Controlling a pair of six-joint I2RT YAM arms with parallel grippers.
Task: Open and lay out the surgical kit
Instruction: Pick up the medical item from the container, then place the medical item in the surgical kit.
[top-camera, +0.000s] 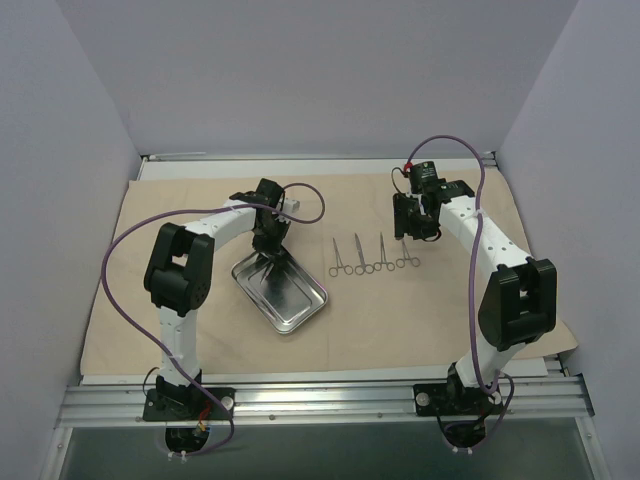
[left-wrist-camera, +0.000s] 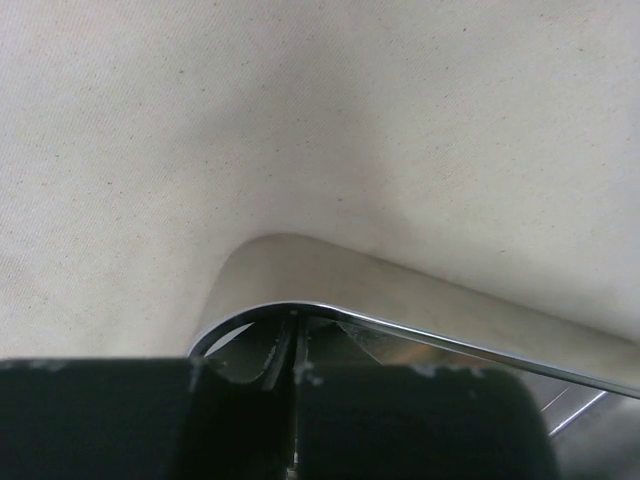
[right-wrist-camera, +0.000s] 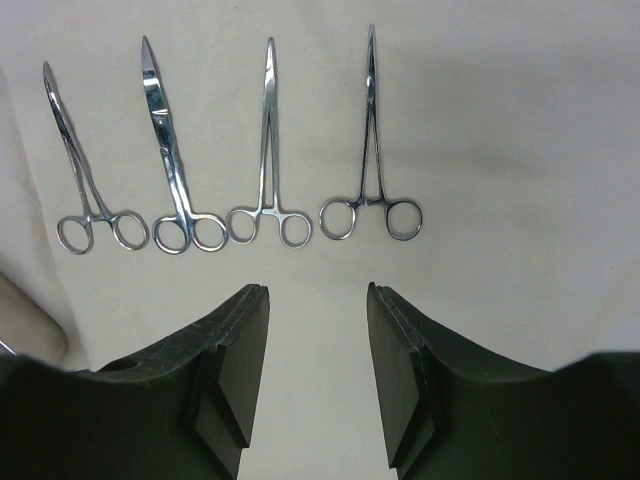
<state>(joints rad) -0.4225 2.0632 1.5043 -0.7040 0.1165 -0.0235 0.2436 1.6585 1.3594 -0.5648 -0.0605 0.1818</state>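
Cloth (top-camera: 420, 320) lies spread flat over most of the table, beige, w/ a few soft creases. Tray (top-camera: 285, 295) sits on it L of centre, turned corner-on to the arm bases, shiny inside facing up. L gripper (top-camera: 268, 238) is at the tray's far corner. Its wrist view shows the fingers closed tight w/ the rolled rim pinched between them at that rounded corner. Can't tell whether the corner is off the cloth or resting on it. Three forceps (right-wrist-camera: 268, 150) and a pair of scissors lie in a neat row on the cloth just R of the tray, apart from it, tips pointing away from the bases and ring handles toward them. They run roughly parallel. In the R wrist view the rings of the 2nd and 3rd from L nearly touch, and the leftmost pair is the shortest. R gripper (right-wrist-camera: 318, 330) hangs above the cloth on the handle side of the row, roughly in line w/ the two R-most pairs. Its fingers are partly open and not touching any forceps.
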